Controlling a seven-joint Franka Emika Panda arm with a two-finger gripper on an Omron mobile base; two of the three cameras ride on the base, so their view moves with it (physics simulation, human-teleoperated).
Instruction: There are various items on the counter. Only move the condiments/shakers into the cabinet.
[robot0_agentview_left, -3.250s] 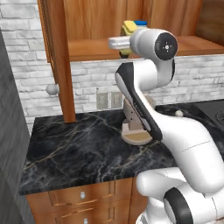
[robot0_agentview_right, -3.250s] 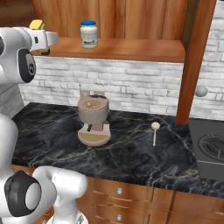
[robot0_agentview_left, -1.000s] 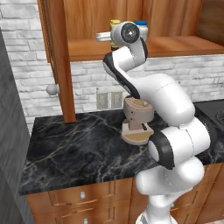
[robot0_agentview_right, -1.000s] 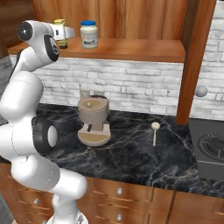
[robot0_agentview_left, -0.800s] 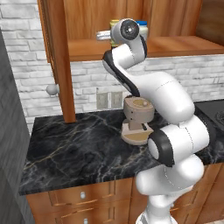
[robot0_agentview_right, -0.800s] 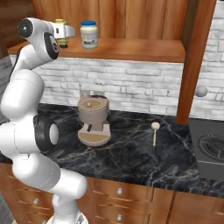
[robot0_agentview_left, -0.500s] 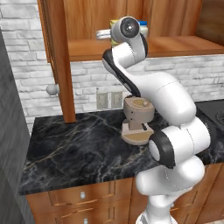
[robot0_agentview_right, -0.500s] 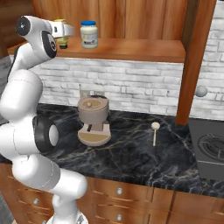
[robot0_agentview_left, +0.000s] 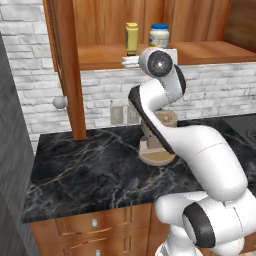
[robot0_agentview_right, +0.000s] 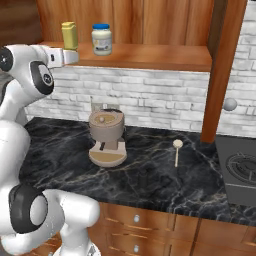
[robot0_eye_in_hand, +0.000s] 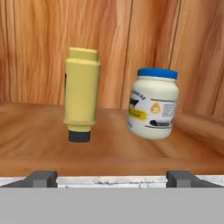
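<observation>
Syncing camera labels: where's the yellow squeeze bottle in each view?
Left base view: yellow squeeze bottle top centre on the cabinet shelf, left of the white jar.
Right base view: upper left, left of the jar.
Hand view: left of centre, cap down.
Shared landmark: the blue-lidded white jar.

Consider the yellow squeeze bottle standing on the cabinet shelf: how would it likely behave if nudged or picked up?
The yellow squeeze bottle stands cap-down on a narrow dark cap, tall above it, so a sideways nudge would probably tip it, perhaps against the white jar beside it. Its smooth, flat-sided body looks easy to pinch, though probably soft enough to give under pressure.
</observation>
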